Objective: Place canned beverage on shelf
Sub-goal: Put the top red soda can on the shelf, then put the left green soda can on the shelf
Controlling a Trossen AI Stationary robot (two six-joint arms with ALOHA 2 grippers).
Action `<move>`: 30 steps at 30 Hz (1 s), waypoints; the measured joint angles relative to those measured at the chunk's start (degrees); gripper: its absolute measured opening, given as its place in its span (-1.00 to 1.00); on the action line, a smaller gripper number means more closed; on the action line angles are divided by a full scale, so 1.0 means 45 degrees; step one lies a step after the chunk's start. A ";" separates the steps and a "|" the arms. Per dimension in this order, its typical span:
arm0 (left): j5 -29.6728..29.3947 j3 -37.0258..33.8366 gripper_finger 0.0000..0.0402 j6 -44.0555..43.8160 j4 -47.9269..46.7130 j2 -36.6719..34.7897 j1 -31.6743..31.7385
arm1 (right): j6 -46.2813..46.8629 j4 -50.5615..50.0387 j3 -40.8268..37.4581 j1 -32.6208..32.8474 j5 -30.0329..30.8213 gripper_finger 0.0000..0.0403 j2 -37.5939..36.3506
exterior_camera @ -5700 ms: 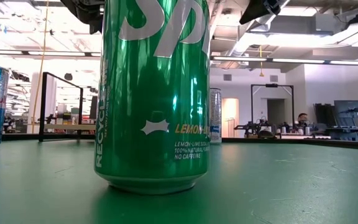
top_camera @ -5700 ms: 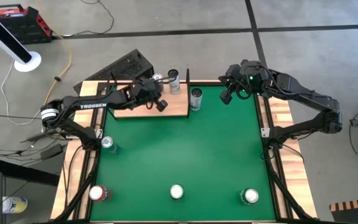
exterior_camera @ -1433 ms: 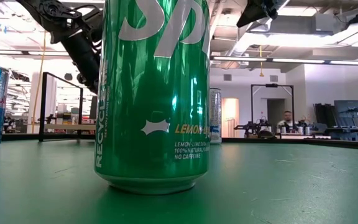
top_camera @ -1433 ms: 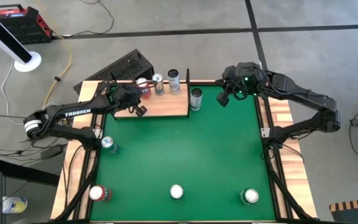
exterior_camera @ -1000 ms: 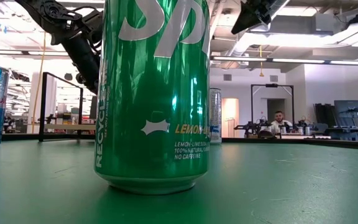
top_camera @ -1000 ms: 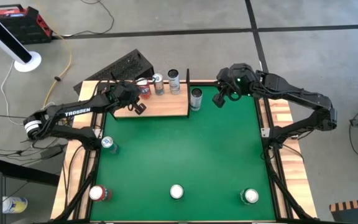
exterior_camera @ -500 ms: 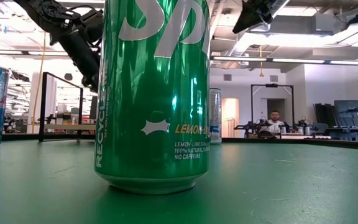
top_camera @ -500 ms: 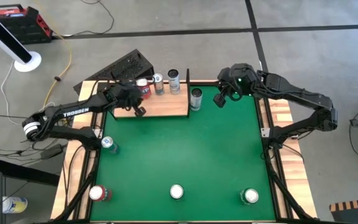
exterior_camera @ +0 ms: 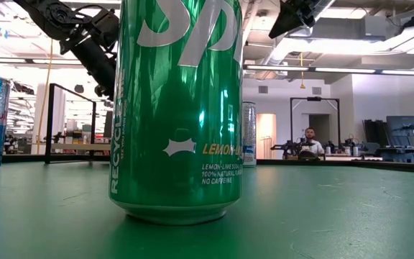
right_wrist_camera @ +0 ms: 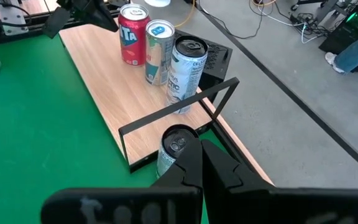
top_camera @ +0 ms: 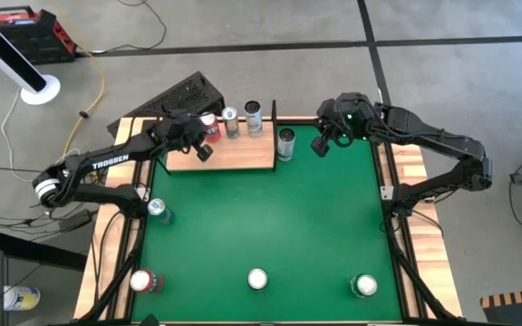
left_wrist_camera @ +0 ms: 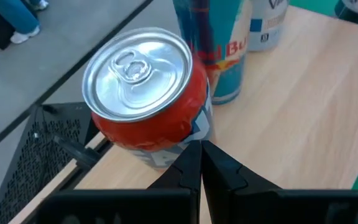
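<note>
Green felt covers the table, and at its 11 o'clock corner lies the flat pale wooden shelf with thin black posts, carrying a red aluminium can, a blue-and-silver can and a white-and-dark can in a row along its far edge. The left claw, fingers closed and empty, hovers just beside the red can. The right claw, also closed and empty, hangs at 1 o'clock near a dark-topped silver can standing just off the shelf's end.
</note>
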 joint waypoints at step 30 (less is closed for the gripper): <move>0.0774 0.0419 -1.00 -0.0263 -0.0158 0.0692 0.0054 | 0.0160 -0.0153 0.0005 0.0529 -0.0027 -0.90 0.0000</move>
